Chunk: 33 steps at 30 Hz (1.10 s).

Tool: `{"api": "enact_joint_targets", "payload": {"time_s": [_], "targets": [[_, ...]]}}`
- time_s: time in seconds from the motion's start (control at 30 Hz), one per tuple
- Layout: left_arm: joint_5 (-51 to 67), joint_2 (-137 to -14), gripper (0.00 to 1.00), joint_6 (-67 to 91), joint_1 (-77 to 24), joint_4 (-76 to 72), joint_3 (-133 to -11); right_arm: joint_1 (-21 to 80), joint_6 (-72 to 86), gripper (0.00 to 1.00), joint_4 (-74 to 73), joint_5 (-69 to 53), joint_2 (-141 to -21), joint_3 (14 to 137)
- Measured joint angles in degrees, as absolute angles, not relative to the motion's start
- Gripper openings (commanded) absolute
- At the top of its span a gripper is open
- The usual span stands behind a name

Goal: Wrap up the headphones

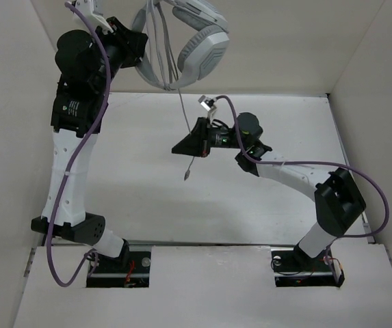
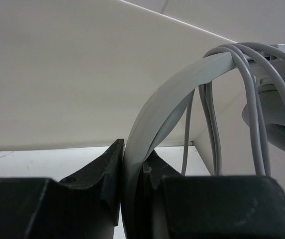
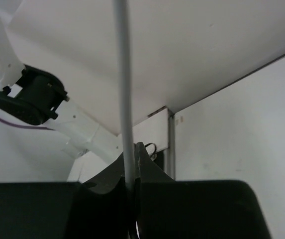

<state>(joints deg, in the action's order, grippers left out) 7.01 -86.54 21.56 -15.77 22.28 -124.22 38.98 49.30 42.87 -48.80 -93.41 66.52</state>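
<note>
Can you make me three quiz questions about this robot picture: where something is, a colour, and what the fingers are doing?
1. Where are the headphones? A lying flat; B held up high; C in a box.
2. What colour are the thick robot cables? A green; B orange; C purple.
3. What are the right fingers doing? A pinching the thin grey cable; B wide open; C holding a spoon.
Answers: B, the left fingers clamp the headband in the air. C, they look purple from above. A, the cable sits between the shut fingers.
</note>
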Motion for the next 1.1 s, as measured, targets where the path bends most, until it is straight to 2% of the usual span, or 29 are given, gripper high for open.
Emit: {"api": "enact_joint_targets", "payload": {"time_s": [0.07,0.27,0.5,0.87,1.1], "targets": [[5.72,-86.54,0.00,21.54,-15.77,22.17,-124.20,41.52,47.27,0.00,40.47,-49.58,-94.17,68.40],[0.56,-86.54,0.00,19.03,-16.05,21.58,-122.98,47.03,37.56,0.00,28.86,-50.68,-95.22,75.07],[-8.27,-87.39,0.00,11.03,-16.49,17.72,-117.86,48.53,20.95,0.00,9.37,-47.33,-95.22,84.07],[-15.14,-89.62,0.00,1.32,-14.28,14.72,-110.41,48.36,-0.03,0.00,-12.43,-33.85,-92.53,94.98],[-15.92,-88.64,0.01,-3.40,-15.86,9.72,-103.72,49.08,-17.41,0.00,-22.76,-17.02,-91.92,104.55]]}}
